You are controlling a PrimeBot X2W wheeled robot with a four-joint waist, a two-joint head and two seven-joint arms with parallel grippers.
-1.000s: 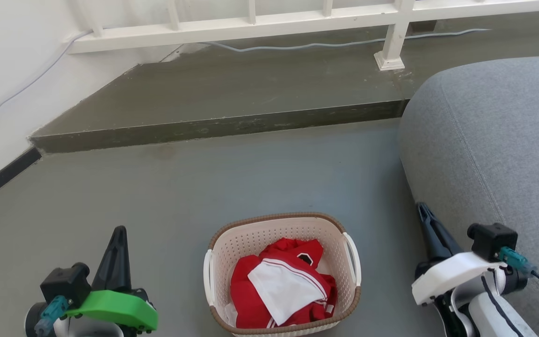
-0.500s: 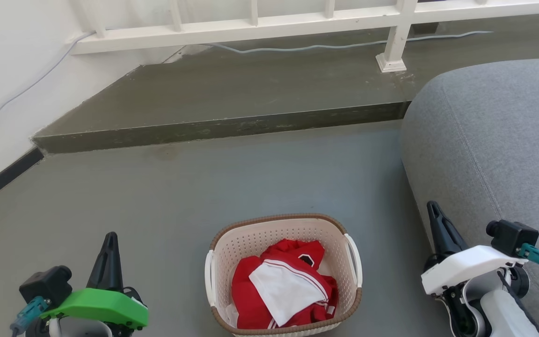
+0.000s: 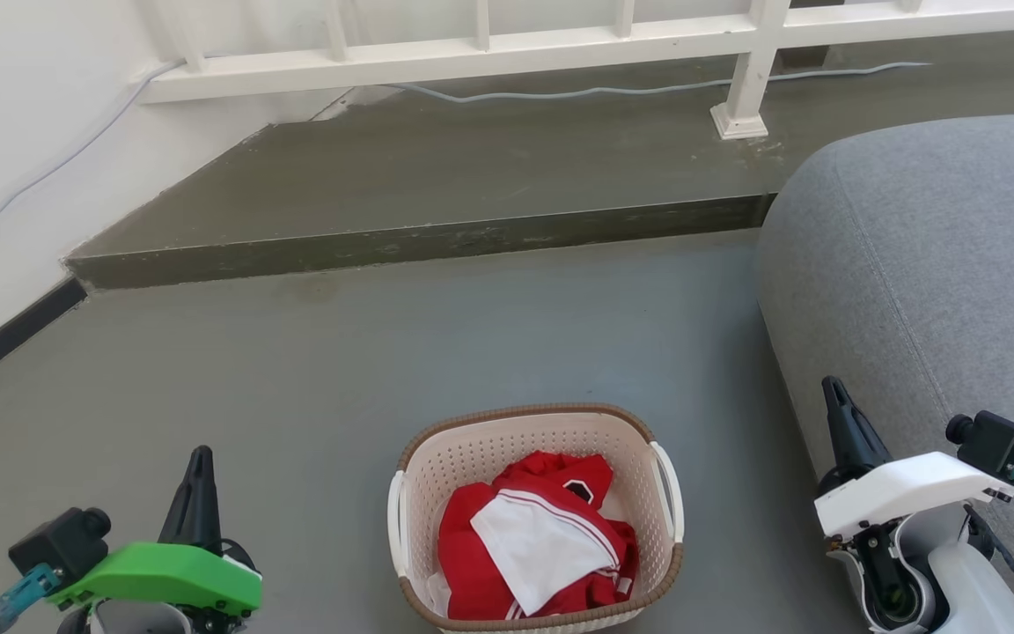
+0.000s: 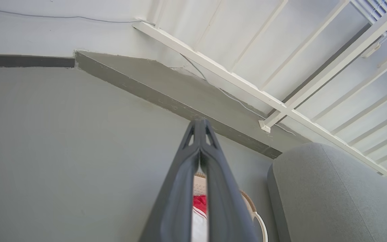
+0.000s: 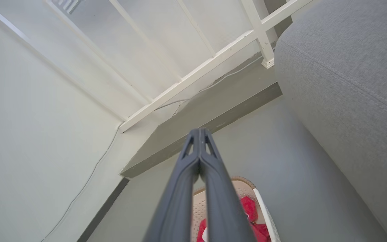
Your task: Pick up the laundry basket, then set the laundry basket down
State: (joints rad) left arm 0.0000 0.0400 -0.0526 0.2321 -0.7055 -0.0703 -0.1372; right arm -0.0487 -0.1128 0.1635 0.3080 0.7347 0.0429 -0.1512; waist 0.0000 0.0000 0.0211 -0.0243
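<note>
The laundry basket (image 3: pixel 437 467) stands on the grey floor at the bottom centre of the head view, cream and perforated with a brown rim and white side handles, holding red and white clothes. My left gripper (image 3: pixel 200 460) is shut at the lower left, well apart from the basket's left handle. My right gripper (image 3: pixel 834 390) is shut at the lower right, apart from the right handle and close to the sofa. In the left wrist view the left gripper (image 4: pixel 199 123) has its fingertips pressed together, the basket (image 4: pixel 253 211) peeking behind. The right gripper (image 5: pixel 199 132) is likewise shut to the right of the basket (image 5: pixel 245 185).
A grey sofa (image 3: pixel 938 264) fills the right side, close to my right arm. A raised concrete step (image 3: pixel 419 242) crosses the floor ahead, with a white railing (image 3: pixel 560 40) and a cable behind it. A white wall with dark skirting (image 3: pixel 5 339) runs along the left.
Both grippers have drawn outward in the head view, away from the basket. The camera has shifted slightly; the basket stays on the floor.
</note>
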